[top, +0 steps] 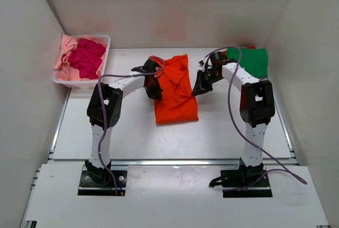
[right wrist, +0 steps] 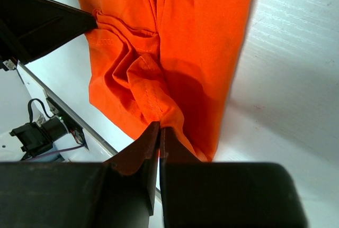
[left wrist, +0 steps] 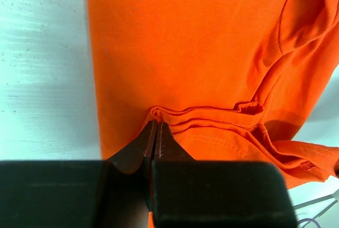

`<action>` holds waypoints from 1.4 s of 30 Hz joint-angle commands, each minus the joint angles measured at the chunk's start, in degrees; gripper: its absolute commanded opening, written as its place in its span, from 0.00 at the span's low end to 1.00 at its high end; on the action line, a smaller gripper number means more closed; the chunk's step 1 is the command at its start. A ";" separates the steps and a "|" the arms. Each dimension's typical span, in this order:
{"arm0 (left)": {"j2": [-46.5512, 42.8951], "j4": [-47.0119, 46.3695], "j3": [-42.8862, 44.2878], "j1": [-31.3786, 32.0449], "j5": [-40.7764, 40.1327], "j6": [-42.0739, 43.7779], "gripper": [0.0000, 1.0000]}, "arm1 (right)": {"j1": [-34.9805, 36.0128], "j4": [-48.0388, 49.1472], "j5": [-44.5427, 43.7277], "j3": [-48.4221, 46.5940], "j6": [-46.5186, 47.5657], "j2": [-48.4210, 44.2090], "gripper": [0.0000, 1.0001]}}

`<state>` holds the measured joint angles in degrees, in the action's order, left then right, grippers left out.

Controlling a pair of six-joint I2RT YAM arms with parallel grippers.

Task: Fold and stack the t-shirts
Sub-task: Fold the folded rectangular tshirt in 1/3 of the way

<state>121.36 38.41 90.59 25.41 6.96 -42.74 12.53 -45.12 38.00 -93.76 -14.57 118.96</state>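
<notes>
The orange t-shirt (top: 176, 93) lies in the middle of the counter (top: 132, 135), a little toward the far edge. Its lower part is flat and roughly rectangular, with a straight near edge. Its far part is bunched and creased.

The left gripper (left wrist: 155, 126) is at the shirt's left edge. Its fingers are pressed together on a small ridge of gathered orange cloth, where several hem folds meet. The right gripper (right wrist: 159, 126) is at the shirt's right side. Its fingers are likewise closed, with a peak of orange fabric pinched at the tips. In the right wrist view the cloth is crumpled and stitched along a seam between the two grippers, and the left gripper's dark finger touches the shirt's opposite edge.

The green t-shirt (top: 250, 62) lies folded flat by the far right corner of the counter, behind the right arm. A thin strip of the red t-shirt (top: 250, 47) shows at its far edge, though I cannot tell how the red one lies.

The white basket (top: 106, 53) stands in the far left corner. It holds the magenta t-shirt (top: 87, 58), heaped loosely, and the light pink t-shirt (top: 65, 52), which spills over the basket's left rim.
</notes>
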 commanded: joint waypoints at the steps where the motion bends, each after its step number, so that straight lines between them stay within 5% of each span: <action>1: -4.20 -0.18 -0.14 -0.18 1.04 -0.50 0.03 | -0.50 1.79 1.11 -0.90 0.42 -3.21 0.00; 38: -2.27 -1.68 8.99 -6.51 -3.89 0.64 0.02 | -1.72 3.38 1.73 -17.24 -2.48 11.64 0.00; 42: 0.80 -2.20 10.40 -7.04 -4.24 0.90 0.09 | -1.81 1.80 1.73 -21.63 -2.40 14.19 0.00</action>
<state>121.16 37.30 98.63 19.00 3.86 -42.61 11.18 -43.44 39.09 -111.07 -16.56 131.70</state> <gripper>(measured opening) 0.091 0.006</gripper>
